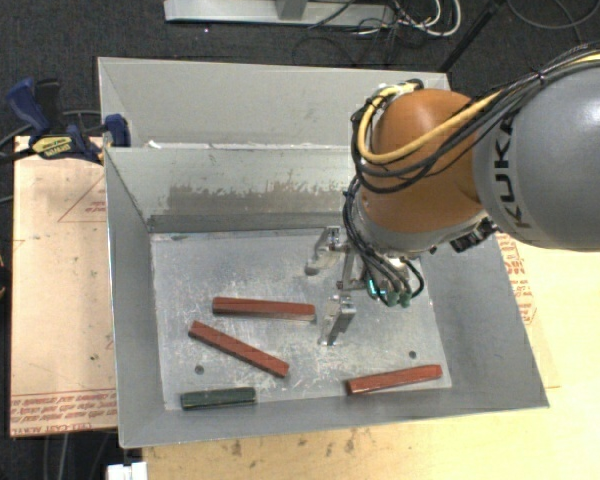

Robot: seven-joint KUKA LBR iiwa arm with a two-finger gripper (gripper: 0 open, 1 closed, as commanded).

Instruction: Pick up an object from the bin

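Note:
My gripper [330, 288] hangs below the orange wrist cover, over the middle of the bin floor. Its two fingers stand open, one fingertip [323, 252] towards the back and the other [336, 325] towards the front. A red-brown flat bar [263, 308] lies level just left of it, its right end close beside the front fingertip; nothing sits between the fingers. A second red-brown bar [238, 349] lies slanted further left and nearer the front.
A third red-brown bar [393, 379] lies near the bin's front right. A dark green bar [217, 398] lies along the front wall at the left. The bin's sloping walls rise on all sides.

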